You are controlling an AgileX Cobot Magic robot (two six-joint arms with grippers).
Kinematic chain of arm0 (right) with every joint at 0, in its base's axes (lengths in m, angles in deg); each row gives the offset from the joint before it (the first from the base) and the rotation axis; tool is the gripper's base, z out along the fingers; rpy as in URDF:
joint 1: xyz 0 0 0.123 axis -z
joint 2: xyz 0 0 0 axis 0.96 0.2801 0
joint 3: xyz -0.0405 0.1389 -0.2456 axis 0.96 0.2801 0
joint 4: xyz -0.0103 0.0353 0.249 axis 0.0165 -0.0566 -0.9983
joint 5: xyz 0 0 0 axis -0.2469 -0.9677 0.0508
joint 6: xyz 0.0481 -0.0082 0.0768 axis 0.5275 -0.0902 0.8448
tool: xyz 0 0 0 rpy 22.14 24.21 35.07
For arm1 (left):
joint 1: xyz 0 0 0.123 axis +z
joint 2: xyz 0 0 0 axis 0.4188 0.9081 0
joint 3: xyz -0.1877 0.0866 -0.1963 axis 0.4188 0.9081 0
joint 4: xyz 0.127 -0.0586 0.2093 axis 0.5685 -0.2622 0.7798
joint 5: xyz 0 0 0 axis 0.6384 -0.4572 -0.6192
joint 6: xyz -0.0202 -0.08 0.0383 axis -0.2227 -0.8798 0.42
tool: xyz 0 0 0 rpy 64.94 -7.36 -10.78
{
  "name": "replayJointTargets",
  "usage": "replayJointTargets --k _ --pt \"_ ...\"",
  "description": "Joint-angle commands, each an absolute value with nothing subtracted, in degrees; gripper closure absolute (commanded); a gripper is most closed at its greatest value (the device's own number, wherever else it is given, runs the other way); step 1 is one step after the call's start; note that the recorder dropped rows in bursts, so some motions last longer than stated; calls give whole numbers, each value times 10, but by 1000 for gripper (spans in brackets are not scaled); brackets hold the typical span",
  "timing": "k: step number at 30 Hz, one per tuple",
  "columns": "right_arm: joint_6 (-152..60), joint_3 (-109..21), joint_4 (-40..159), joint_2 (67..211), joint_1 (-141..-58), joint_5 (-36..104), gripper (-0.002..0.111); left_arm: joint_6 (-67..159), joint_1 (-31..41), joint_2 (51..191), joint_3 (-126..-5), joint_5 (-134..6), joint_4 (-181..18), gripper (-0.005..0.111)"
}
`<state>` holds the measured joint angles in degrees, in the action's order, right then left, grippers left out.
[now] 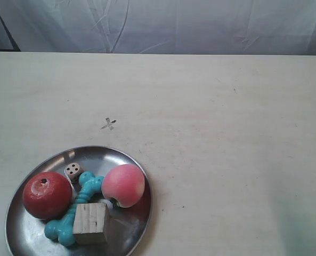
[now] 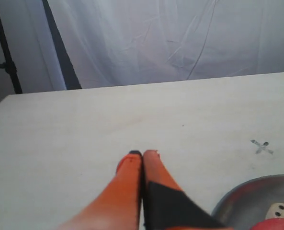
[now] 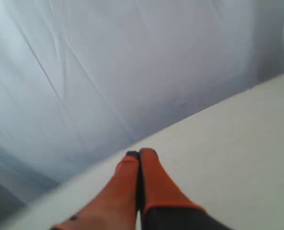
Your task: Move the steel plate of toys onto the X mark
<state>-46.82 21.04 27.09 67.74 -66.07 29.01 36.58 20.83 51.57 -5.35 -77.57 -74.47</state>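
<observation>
Your left hand [image 2: 142,154] is closed, fingers pressed together w/ nothing between them, over bare desk [image 2: 84,124]. The plate [image 2: 247,191] rim is just beside it. Your right hand [image 3: 139,153] is closed and empty too, above the desk, and it points toward the white curtain [image 3: 132,57].

In the exterior view the plate lies nearest, at the bottom left, its lower rim cut by the frame. On it, front to back:
- the cube [image 1: 90,223], covering part of the bone [image 1: 80,200]
- the apple [image 1: 47,195] at one side and the peach [image 1: 123,185] at the other
- the die [image 1: 72,172], just behind the apple

The X [image 1: 109,124] is on bare desk a bit beyond the plate's far rim, not touching it, so the plate is not yet on the X.
</observation>
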Motion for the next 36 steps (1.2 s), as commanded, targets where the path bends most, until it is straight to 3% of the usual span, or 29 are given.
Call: replayJointTargets --k 1,14,18,21,28,32,36 --pt "-381 211 -50 673 -658 318 108 363 205 513 -51 -755 -672 107" --pt "-379 211 -28 673 -658 315 108 363 205 513 -51 -755 -663 107" --pt "-379 211 -47 673 -658 308 108 364 205 513 -51 -742 -578 107" --pt "-379 211 -94 673 -658 292 108 364 205 513 -51 -663 -547 107" --pt "-379 211 -92 673 -658 392 108 358 205 513 -51 -260 -551 107" --pt "-378 211 -88 673 -658 500 108 354 205 513 -51 -178 -551 107" --pt "-367 211 -88 673 -658 438 108 283 205 513 -51 -153 -594 107"
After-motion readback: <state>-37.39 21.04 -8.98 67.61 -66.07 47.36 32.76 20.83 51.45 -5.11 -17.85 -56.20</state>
